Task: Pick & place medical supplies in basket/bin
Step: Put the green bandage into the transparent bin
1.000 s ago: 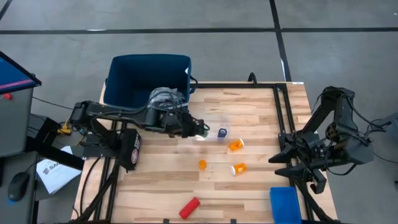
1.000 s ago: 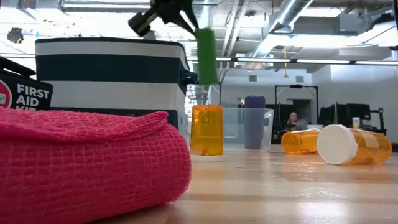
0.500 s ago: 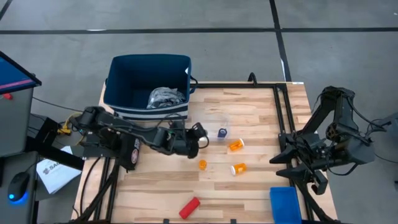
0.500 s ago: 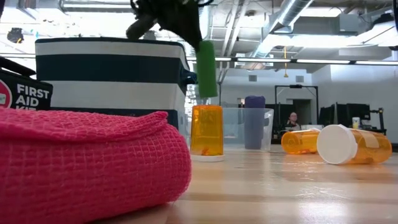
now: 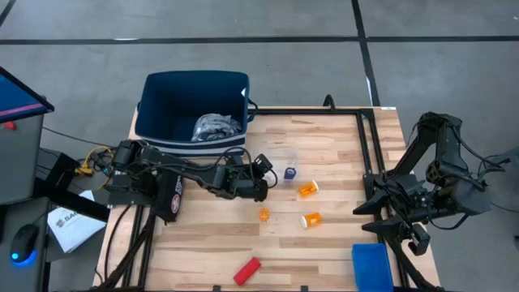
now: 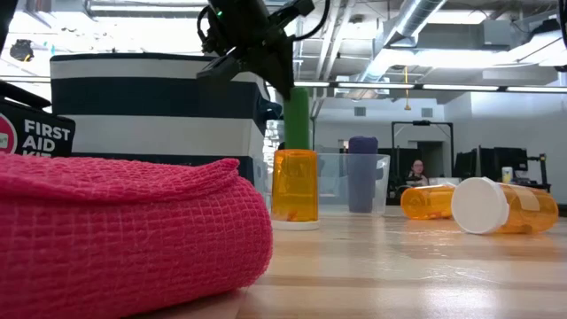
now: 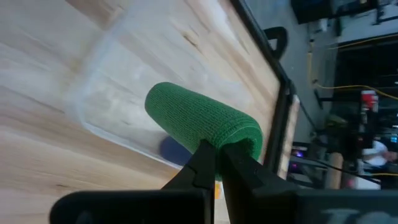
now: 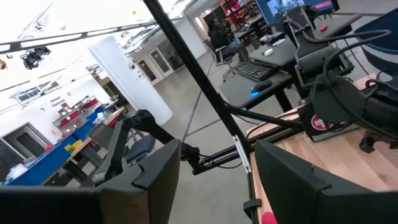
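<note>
The left arm reaches low across the table toward 3 o'clock, its left gripper (image 7: pixel 216 163) clenched on the end of a green roll (image 7: pixel 202 124) that hangs upright above the wood, just at 9 o'clock of the clear tray (image 5: pixel 282 160). The right gripper (image 5: pixel 388 221) waits at the table's 3 o'clock edge, fingers parted, holding nothing.

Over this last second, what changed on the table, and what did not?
The left gripper, shut on the green cylinder throughout, tilted and came down, staying by the clear tray's left side; the cylinder now hangs beyond the upright orange pill bottle in the low view. Nothing was released. The right gripper stayed open and parked by the bright-blue bin; the other supplies did not move.
</note>
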